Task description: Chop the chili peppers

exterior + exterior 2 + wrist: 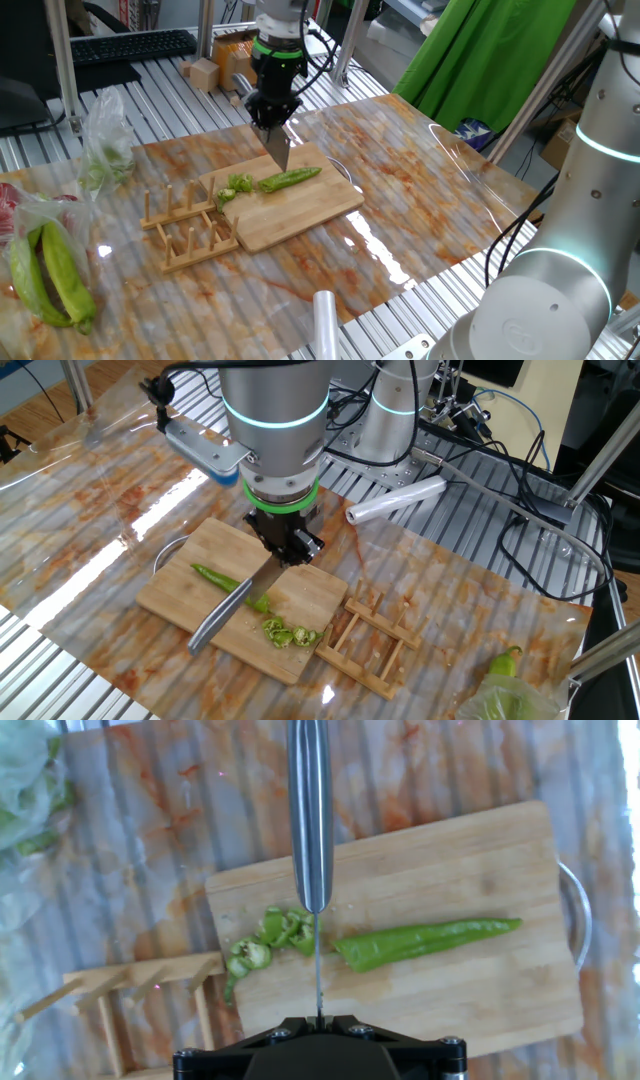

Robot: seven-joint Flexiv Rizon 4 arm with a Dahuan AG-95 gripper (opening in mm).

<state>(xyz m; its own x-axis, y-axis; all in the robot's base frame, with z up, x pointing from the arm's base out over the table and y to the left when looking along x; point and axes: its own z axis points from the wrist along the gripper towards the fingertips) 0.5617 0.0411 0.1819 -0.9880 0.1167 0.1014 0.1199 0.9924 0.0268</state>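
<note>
A slender green chili pepper (425, 942) lies on the bamboo cutting board (480, 850), its cut end toward several small green slices (270, 935) on the board's left part. My gripper (318, 1018) is shut on a steel knife (311, 810). The knife stands over the gap between the slices and the chili's cut end. One fixed view shows the gripper (270, 110) above the board (300, 215), the knife (277, 150) pointing down just behind the chili (290, 179) and slices (238, 184). In the other fixed view the knife (225, 615) crosses the chili (215, 575) near the slices (285, 632).
A wooden rack (185, 230) lies against the board's slice end. Clear bags with big yellow-green peppers (50, 270) sit beyond the rack. A roll of plastic film (325, 320) lies at the table edge. A metal ring (578, 915) pokes out from under the board's far end.
</note>
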